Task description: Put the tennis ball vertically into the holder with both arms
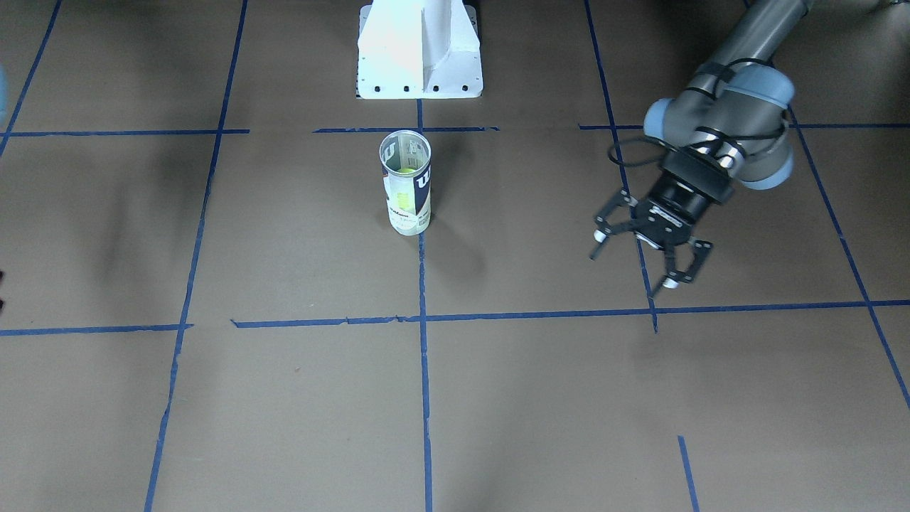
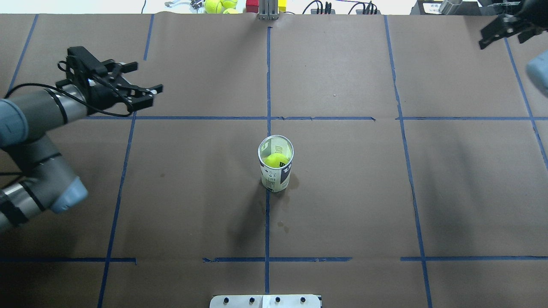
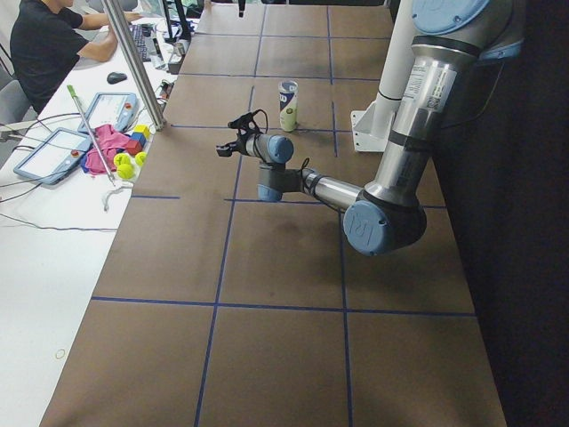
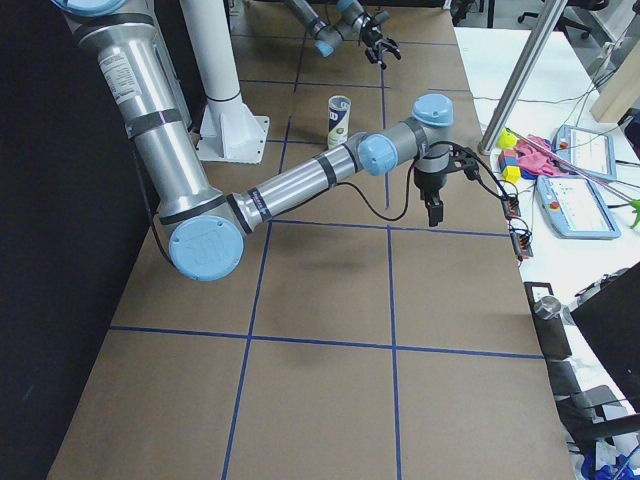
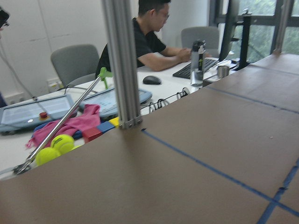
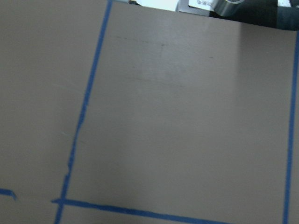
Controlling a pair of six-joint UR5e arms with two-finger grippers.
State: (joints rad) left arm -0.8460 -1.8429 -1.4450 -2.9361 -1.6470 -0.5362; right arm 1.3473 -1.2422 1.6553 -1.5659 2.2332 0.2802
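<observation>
Nearest me, past my white base [image 2: 265,300], the holder [image 2: 276,177] stands upright on the desk [image 2: 342,205], right on the centre tape line. The tennis ball [image 2: 276,161] already sits down inside it, below the silvery rim. So I judge the insertion itself done and the step in hand to be getting clear. Nothing more is called for than keeping both arms away without brushing the can, which looks light and easy to tip.

Its label shows a white "W" [image 1: 423,181] on navy. The small print beneath it and the dark letters on the ball are too small for me to read.

Further out, my left tool [image 2: 149,77] hangs over the desk's left side, fingers spread and empty, well apart from the holder. My right tool [image 2: 501,42] is at the far right corner, only partly in the overhead view. It looks spread too, with nothing in it.

Beyond the desk's far edge lie spare balls [image 2: 216,6].
</observation>
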